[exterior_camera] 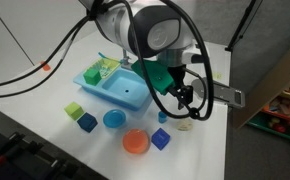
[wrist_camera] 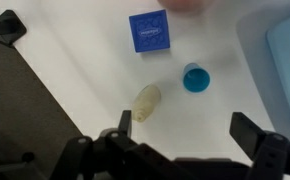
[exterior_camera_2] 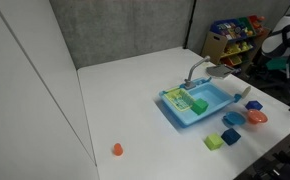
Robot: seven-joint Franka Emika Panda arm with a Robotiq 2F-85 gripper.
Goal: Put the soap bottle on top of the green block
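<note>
Standing near the spread jaws: one cup (wrist_camera: 195,77), one blue cube (wrist_camera: 150,31).

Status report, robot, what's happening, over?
Gripper open, empty. Small blue plastic cup upright, ungrasped. Light green block stands apart. Beige oval piece beside cup.

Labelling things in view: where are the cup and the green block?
cup (wrist_camera: 195,77), wrist view, on its round top.
green block (exterior_camera: 75,110), in an exterior view, on its top face.
</note>
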